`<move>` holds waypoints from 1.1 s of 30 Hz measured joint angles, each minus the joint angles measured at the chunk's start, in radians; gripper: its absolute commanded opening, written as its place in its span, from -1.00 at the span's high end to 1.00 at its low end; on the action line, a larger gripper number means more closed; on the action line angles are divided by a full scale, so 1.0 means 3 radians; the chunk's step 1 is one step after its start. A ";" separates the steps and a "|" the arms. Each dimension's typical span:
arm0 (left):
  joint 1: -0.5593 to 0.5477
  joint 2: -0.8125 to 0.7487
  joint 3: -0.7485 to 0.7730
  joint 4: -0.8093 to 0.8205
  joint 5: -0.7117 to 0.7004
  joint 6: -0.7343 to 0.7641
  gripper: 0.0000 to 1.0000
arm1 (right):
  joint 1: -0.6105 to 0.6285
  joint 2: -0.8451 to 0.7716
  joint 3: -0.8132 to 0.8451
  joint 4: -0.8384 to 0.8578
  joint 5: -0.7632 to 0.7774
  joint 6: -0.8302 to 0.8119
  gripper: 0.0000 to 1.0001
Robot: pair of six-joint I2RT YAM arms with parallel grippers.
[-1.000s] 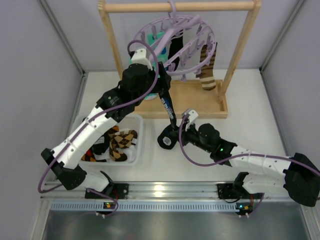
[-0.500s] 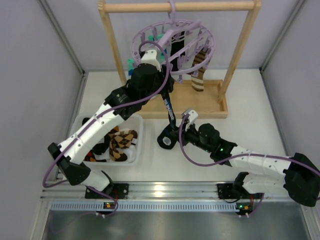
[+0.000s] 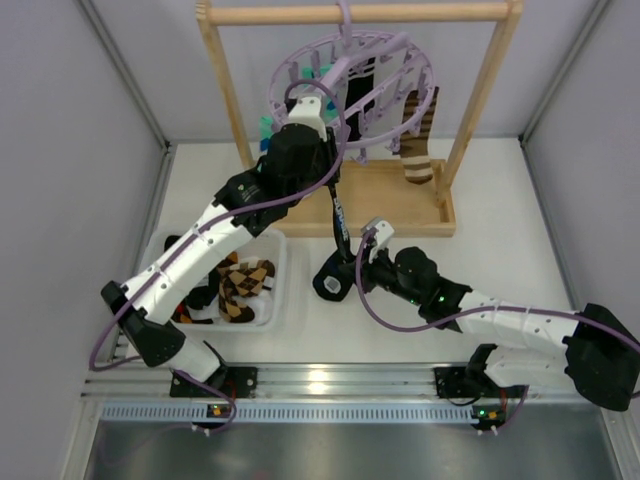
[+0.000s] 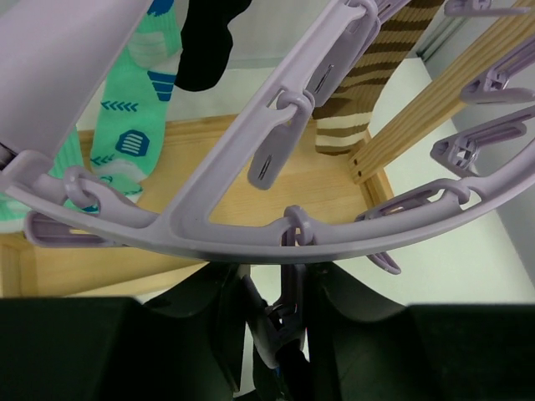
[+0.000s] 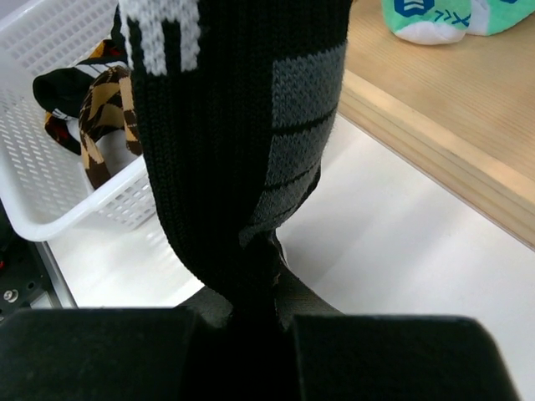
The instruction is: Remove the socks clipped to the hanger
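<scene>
The lavender hanger (image 3: 395,50) hangs from the wooden rack's top bar. A brown striped sock (image 3: 418,135), a mint sock (image 3: 266,128) and a black sock (image 4: 205,42) hang from it. A long black sock (image 3: 338,215) runs taut from a clip peg (image 4: 290,288) down to my right gripper (image 3: 335,278), which is shut on its lower end (image 5: 226,125). My left gripper (image 4: 288,322) sits just under the hanger ring (image 4: 251,234), its jaws pressed onto that peg. The gripper's own body and cable mostly hide the left fingertips in the top view.
The wooden rack (image 3: 470,100) stands on a wooden base board (image 5: 451,142) at the back. A white basket (image 3: 270,310) with several socks sits at the front left, close to the right gripper. Grey walls close in both sides.
The left arm has moved slightly right and down under the hanger, and its jaws have closed on the clip peg. The hanger and brown sock have swung slightly. The right arm holds still.
</scene>
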 measured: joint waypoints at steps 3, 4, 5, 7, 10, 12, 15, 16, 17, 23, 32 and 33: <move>0.0001 0.0008 0.0004 -0.0001 -0.0009 0.0009 0.74 | 0.0001 -0.0001 0.0000 0.0000 -0.0006 0.0001 1.00; 0.0000 0.0011 0.0011 -0.0001 -0.0009 0.0013 0.89 | 0.0004 -0.0001 0.0000 0.0000 -0.0006 0.0001 1.00; 0.0000 0.0018 0.0018 -0.0004 -0.0009 0.0014 1.00 | 0.0005 -0.0003 -0.0001 0.0001 -0.0006 0.0001 1.00; 0.0000 0.0032 0.0023 -0.0003 -0.0009 0.0014 1.00 | 0.0010 -0.0017 -0.0020 0.0017 -0.0005 0.0000 1.00; 0.0000 0.0051 0.0025 -0.0003 -0.0009 0.0015 1.00 | 0.0013 -0.0074 -0.0088 0.0041 0.0001 0.0000 1.00; 0.0000 0.0062 0.0027 -0.0001 -0.0011 0.0015 1.00 | 0.0013 -0.0111 -0.0118 0.0048 0.0010 0.0000 1.00; 0.0000 0.0074 0.0034 -0.0001 -0.0019 0.0015 1.00 | 0.0013 -0.0156 -0.0142 0.0053 0.0022 -0.0001 1.00; 0.0000 0.0075 0.0038 0.0000 -0.0024 0.0018 1.00 | 0.0013 -0.0172 -0.0153 0.0058 0.0025 -0.0001 1.00; 0.0000 0.0075 0.0039 -0.0003 -0.0031 0.0019 1.00 | 0.0013 -0.0187 -0.0160 0.0053 0.0028 -0.0003 1.00; -0.0003 0.0075 0.0039 -0.0013 -0.0107 0.0056 1.00 | 0.0014 -0.0303 -0.0237 0.0060 0.0076 -0.0048 1.00; -0.0005 0.0080 0.0064 -0.0033 -0.0189 0.0065 1.00 | 0.0017 -0.0463 -0.0528 0.0066 0.0114 -0.0052 1.00; -0.0005 0.0084 0.0079 -0.0039 -0.0184 0.0066 1.00 | 0.0018 -0.0464 -0.0548 0.0066 0.0118 -0.0051 1.00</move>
